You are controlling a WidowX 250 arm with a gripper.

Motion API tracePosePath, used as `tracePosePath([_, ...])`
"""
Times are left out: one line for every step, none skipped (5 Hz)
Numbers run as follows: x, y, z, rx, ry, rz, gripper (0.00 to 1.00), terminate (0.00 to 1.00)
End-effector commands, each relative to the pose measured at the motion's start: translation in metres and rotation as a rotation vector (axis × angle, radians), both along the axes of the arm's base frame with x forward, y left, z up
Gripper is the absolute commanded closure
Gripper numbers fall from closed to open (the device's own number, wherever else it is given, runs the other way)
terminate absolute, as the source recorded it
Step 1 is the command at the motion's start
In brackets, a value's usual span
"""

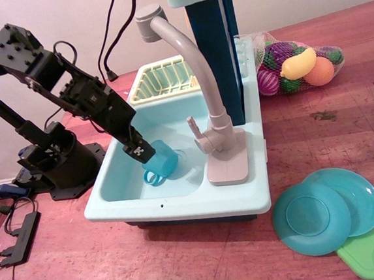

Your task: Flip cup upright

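Gripper (140, 152) is coming down right at the rim of the cup (161, 162), lying sideways in the sink (179, 196) left of center, grip can't be told, so it could easily get nudged or rolled away.

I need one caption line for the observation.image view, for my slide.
Robot gripper reaching the teal cup lying tilted in the toy sink basin, beside the grey faucet.

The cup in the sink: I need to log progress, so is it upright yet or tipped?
Tipped. The cup lies on its side in the sink, handle low at the front; the gripper is at its rim.
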State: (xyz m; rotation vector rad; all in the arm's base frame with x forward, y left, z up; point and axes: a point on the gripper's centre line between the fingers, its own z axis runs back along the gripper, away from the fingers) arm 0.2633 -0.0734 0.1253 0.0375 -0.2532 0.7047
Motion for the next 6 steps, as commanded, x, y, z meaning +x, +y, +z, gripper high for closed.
tracePosePath([0.018, -0.013, -0.020, -0.035, -0.014, 0.020, 0.00, 0.00])
tracePosePath([0.035, -0.017, -0.038, -0.041, -0.007, 0.016, 0.00, 0.00])
tracePosePath([0.047, -0.016, -0.049, -0.055, -0.001, -0.005, 0.00, 0.00])
tracePosePath([0.043, -0.018, -0.038, -0.043, 0.010, 0.006, 1.00, 0.00])
tracePosePath([0.037, -0.017, -0.020, -0.044, 0.025, 0.016, 1.00, 0.00])
tracePosePath([0.037, -0.013, -0.001, -0.035, 0.032, 0.010, 0.00, 0.00])
